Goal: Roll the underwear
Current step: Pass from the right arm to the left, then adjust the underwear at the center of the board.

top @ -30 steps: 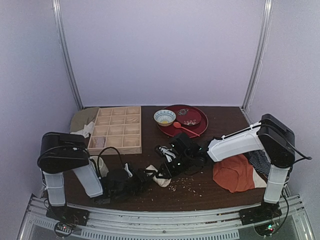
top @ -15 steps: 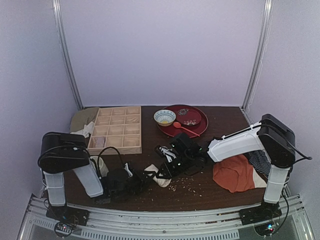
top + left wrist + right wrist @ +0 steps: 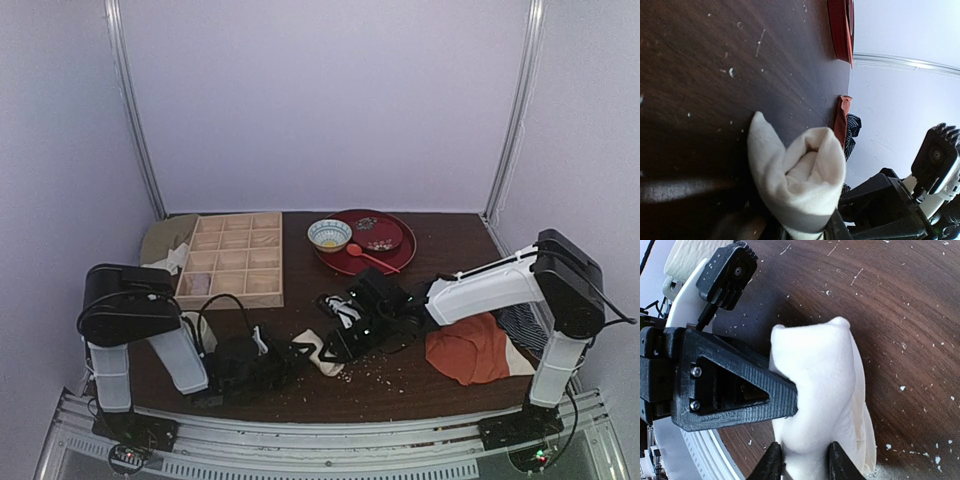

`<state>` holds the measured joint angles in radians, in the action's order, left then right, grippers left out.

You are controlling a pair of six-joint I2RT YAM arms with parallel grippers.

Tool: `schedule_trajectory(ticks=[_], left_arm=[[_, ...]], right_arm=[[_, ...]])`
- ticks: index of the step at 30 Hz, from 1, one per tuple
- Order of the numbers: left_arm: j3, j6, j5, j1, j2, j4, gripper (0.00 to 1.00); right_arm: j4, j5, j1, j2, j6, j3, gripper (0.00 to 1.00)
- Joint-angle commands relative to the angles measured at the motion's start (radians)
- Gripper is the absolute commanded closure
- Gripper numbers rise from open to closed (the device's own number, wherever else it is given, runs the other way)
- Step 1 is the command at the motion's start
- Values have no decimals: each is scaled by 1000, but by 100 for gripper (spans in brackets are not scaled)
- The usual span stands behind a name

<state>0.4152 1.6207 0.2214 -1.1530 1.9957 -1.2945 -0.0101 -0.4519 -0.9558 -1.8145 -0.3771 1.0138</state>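
The underwear [image 3: 322,352] is a cream roll lying on the dark table near the front, between my two grippers. In the left wrist view the underwear [image 3: 799,182] shows its rolled end, and my left gripper [image 3: 805,233] is shut on its lower part. My left gripper [image 3: 290,353] reaches in from the left. From the right comes my right gripper [image 3: 337,344]. In the right wrist view the underwear [image 3: 815,390] fills the gap of my right gripper [image 3: 802,466], with both fingertips [image 3: 771,463] touching the cloth. One left finger [image 3: 740,395] presses its side.
A wooden compartment box [image 3: 232,258] stands at the back left, beside an olive cloth [image 3: 163,238]. A red tray [image 3: 392,262] and a patterned bowl [image 3: 329,234] are at the back. An orange-red garment [image 3: 468,347] and a dark striped cloth [image 3: 520,322] lie on the right. Crumbs [image 3: 372,364] dot the table.
My left gripper has stayed closed on the roll. The right gripper's fingers have spread somewhat while staying against the cloth. The right arm's elbow has sunk slightly.
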Motion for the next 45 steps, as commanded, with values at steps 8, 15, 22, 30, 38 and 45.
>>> schedule_trajectory(ticks=[8,15,22,30,38,45], left_arm=[[-2,-3,52,30,23,20,75],[6,-5,36,30,25,28,74],[-1,-7,32,31,25,16,75],[2,-7,19,32,25,24,75],[4,-10,10,37,21,26,75],[5,-12,3,42,17,36,74]], right_arm=[[-184,-20,-20,55,3,-64,72],[-154,6,-20,35,-4,-54,72],[-201,107,-17,156,5,-47,70],[-212,137,-7,135,23,62,66],[-209,76,-4,-14,43,144,66],[-189,80,0,-53,49,129,66]])
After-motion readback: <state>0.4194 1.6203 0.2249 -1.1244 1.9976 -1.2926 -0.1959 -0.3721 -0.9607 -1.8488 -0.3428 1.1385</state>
